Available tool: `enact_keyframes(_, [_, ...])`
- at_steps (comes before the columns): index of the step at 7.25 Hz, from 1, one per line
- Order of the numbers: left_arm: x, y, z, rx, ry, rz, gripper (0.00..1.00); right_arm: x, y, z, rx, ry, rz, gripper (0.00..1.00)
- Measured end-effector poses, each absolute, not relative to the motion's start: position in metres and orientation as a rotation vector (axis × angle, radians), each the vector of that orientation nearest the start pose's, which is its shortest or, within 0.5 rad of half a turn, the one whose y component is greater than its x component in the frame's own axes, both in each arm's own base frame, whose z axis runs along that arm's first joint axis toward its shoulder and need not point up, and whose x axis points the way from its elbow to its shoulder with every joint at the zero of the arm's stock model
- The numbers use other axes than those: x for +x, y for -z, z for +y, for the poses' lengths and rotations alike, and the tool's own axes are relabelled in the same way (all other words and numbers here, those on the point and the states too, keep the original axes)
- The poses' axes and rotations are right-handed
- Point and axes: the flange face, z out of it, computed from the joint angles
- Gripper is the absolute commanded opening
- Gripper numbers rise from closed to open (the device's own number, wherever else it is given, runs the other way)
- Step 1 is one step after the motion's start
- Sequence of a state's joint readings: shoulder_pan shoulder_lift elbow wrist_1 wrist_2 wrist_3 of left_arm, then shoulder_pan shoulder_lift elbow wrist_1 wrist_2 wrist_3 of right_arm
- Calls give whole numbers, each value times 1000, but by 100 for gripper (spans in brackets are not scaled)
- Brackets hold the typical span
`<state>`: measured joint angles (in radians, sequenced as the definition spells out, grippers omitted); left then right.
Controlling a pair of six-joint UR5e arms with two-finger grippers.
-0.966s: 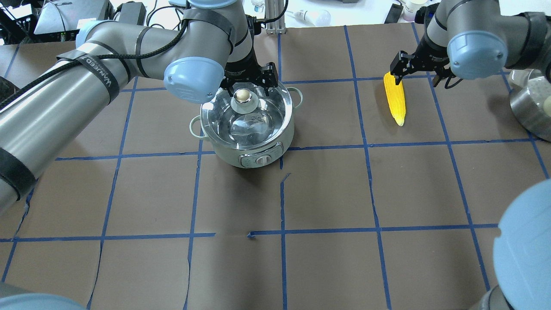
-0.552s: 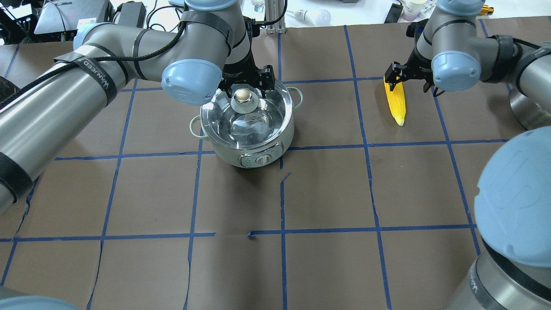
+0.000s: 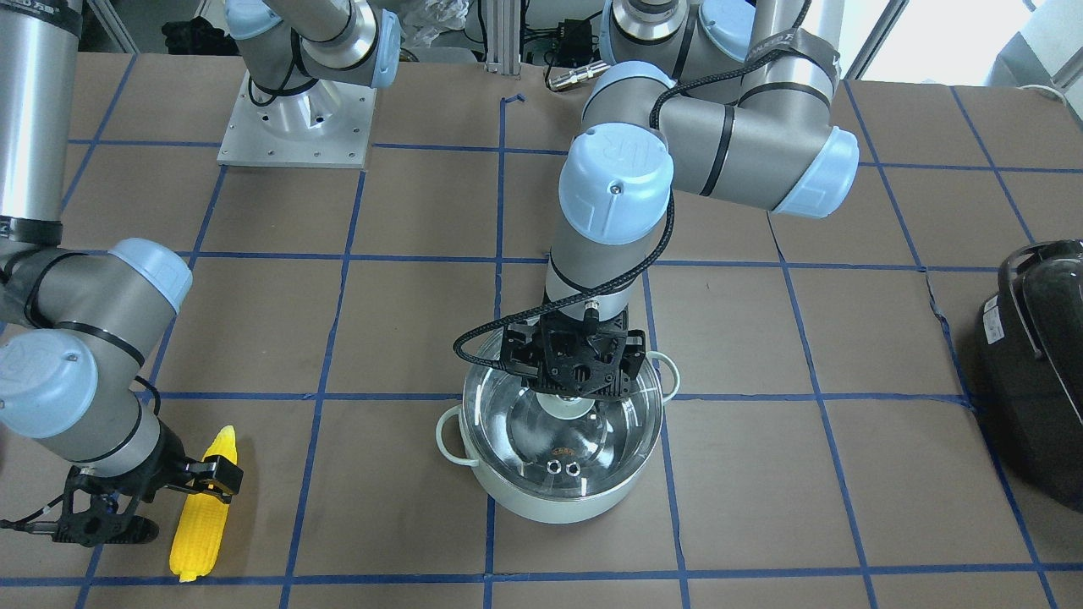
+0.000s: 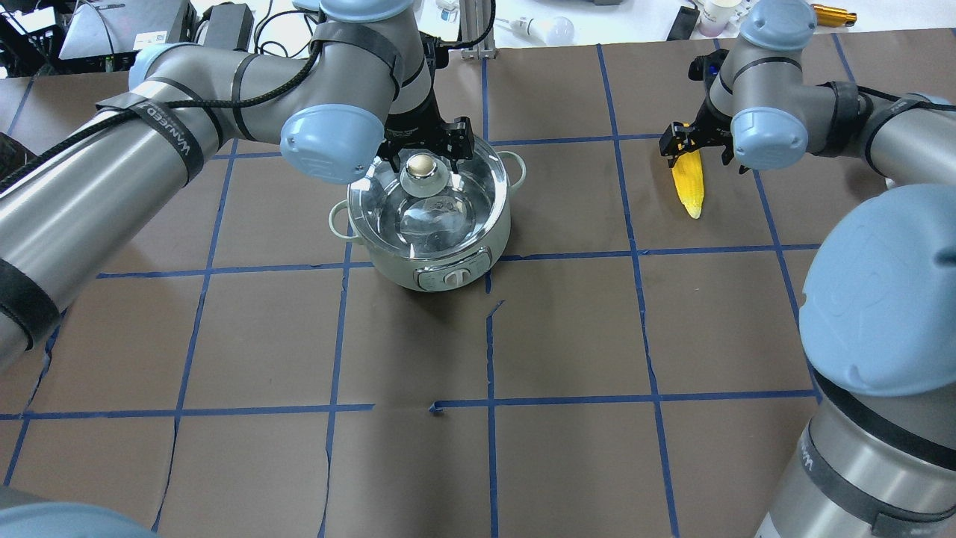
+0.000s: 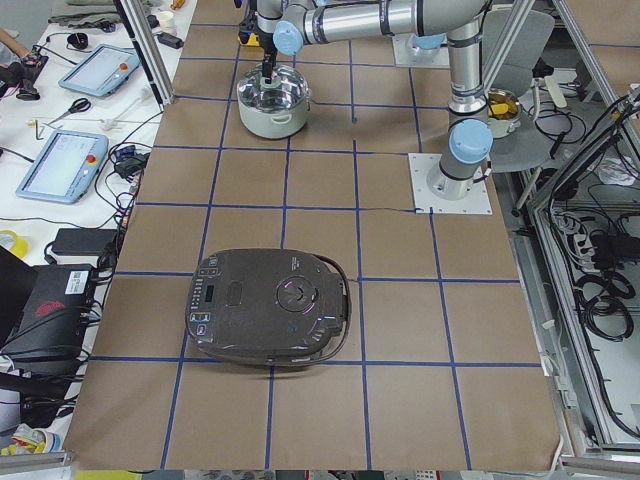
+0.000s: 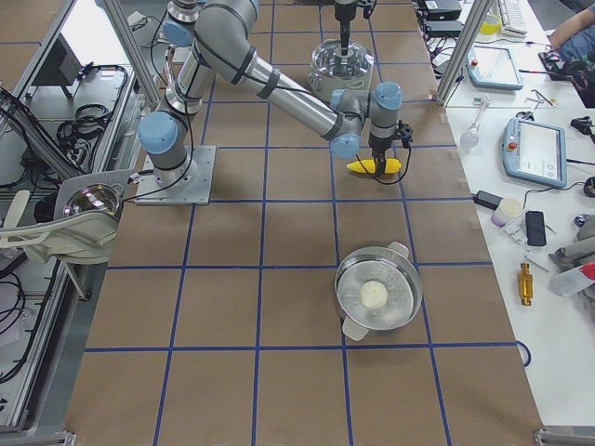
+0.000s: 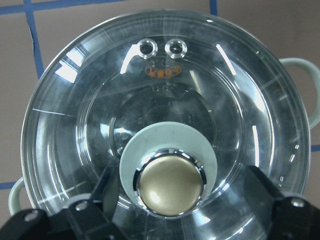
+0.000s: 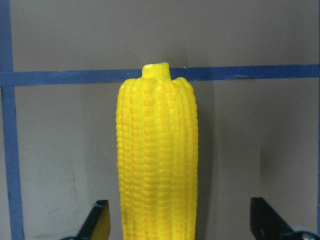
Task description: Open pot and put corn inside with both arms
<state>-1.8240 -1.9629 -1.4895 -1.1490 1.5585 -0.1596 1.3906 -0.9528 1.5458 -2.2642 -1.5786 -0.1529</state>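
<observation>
The pale mint-green pot point(image 4: 429, 258) stands on the table with its glass lid point(image 3: 592, 436) on. My left gripper point(image 4: 424, 152) is open, with a finger on each side of the beige knob point(image 7: 170, 185); the fingers do not press it. The yellow corn point(image 4: 691, 190) lies flat on the table to the pot's right. My right gripper point(image 4: 694, 146) is open over the corn's thick end. In the right wrist view the corn point(image 8: 157, 165) lies between the two fingers, apart from both.
A large black appliance point(image 3: 1036, 372) sits at the table's end on my left side. A steel pot with a pale round thing inside stands at the end on my right. The right arm's base plate point(image 3: 296, 118) is bolted near the robot. Tools and tablets lie beyond the far edge.
My right gripper has moved down and settled over the corn's thick end, its elbow swinging into view. The left gripper has barely moved at the knob. Corn and pot have not moved.
</observation>
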Motion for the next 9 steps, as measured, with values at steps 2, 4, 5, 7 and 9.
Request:
enact_keyframes(2, [-292,-345,-592,149,161,3167,33,11,-192,-698,66,149,3134,95])
enact_keyframes(4, [-292,-345,-592,149,161,3168,4,11,-188,-703,82,151,3118,14])
enact_keyframes(5, [-291,-349,-592,150,167,3170,1,11,-188,-705,85,149,3117,0])
enact_keyframes(7, [-278,-377,-596,122,210,3176,1,11,-191,-705,88,147,3116,0])
enact_keyframes(9, [-240,-437,-599,115,202,3169,0,12,-202,-707,84,168,3117,0])
